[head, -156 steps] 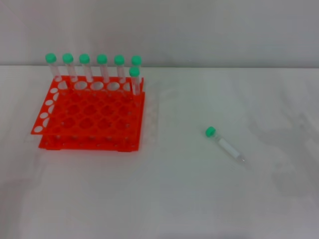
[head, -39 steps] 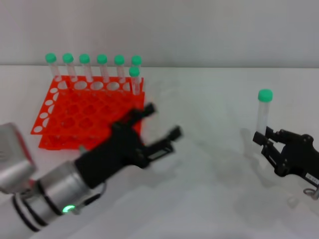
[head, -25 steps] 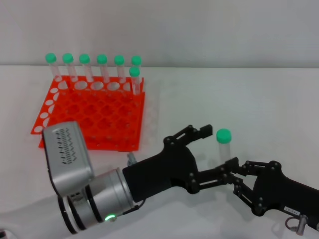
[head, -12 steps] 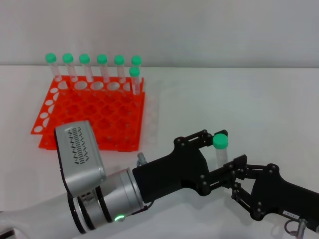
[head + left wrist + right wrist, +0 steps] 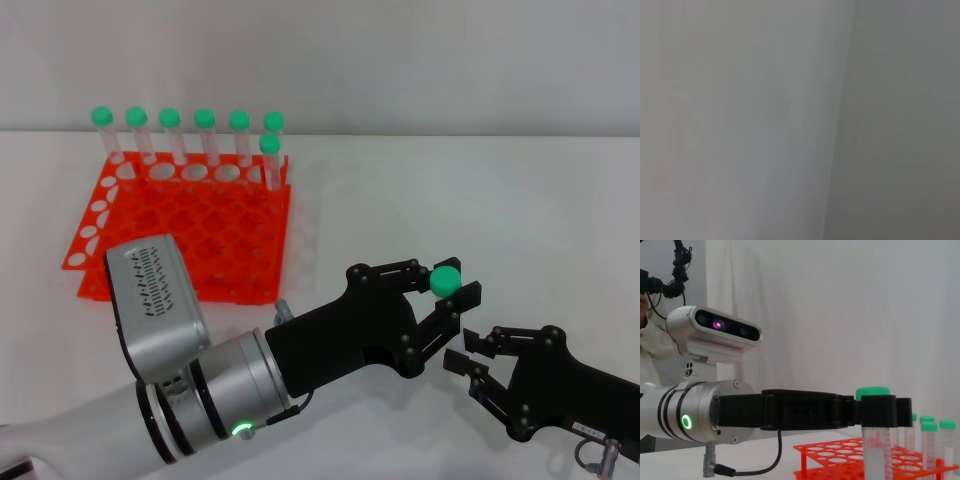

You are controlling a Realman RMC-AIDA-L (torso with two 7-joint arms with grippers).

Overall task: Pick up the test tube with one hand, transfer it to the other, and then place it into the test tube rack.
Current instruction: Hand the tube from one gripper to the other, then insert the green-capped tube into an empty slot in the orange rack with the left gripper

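Note:
The test tube's green cap (image 5: 446, 279) shows between the black fingers of my left gripper (image 5: 443, 287), which is shut on the tube just under the cap, above the table right of centre. In the right wrist view the left gripper (image 5: 883, 411) clamps the upright test tube (image 5: 874, 450) below its cap. My right gripper (image 5: 474, 350) sits just right of and below it, closed on the tube. The orange-red test tube rack (image 5: 190, 235) stands at the far left. The left wrist view shows only a blank grey surface.
Several green-capped tubes (image 5: 204, 135) stand upright along the rack's back row and right corner, also seen beyond the rack (image 5: 832, 460) as tubes (image 5: 929, 440). The left arm's silver body (image 5: 160, 330) stretches across the front left of the white table (image 5: 480, 200).
My left gripper has shut on the tube under its cap. The right gripper still holds the tube.

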